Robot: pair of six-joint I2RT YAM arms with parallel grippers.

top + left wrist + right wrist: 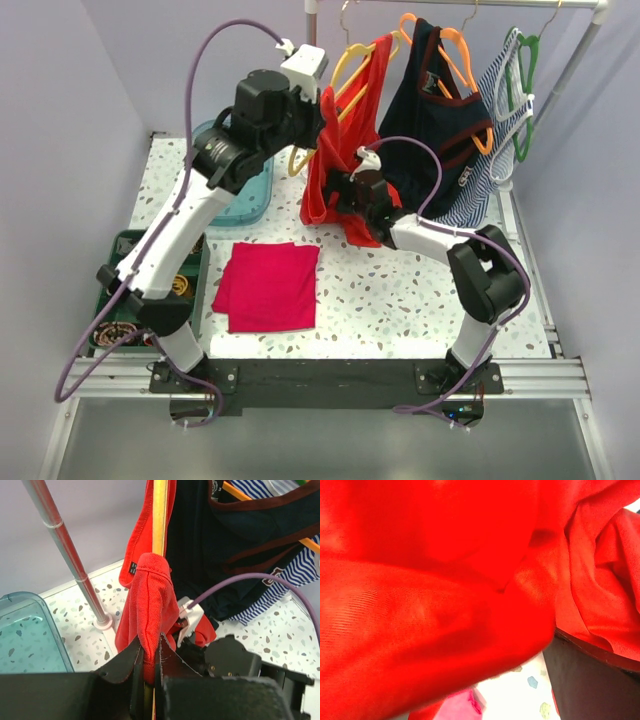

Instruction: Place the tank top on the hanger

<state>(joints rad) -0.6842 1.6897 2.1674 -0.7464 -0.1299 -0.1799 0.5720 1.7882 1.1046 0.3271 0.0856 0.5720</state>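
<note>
Left jaws clamped on tank top (150, 605) | right jaws buried in it, state unclear

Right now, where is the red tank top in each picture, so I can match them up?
Top external: the tank top hangs at the upper middle, between the two arms.
Left wrist: the tank top is in the middle, drooping down into the left gripper.
Right wrist: the tank top fills nearly the whole picture, very close up.
Shared landmark: the speckled table shows in all three.
</note>
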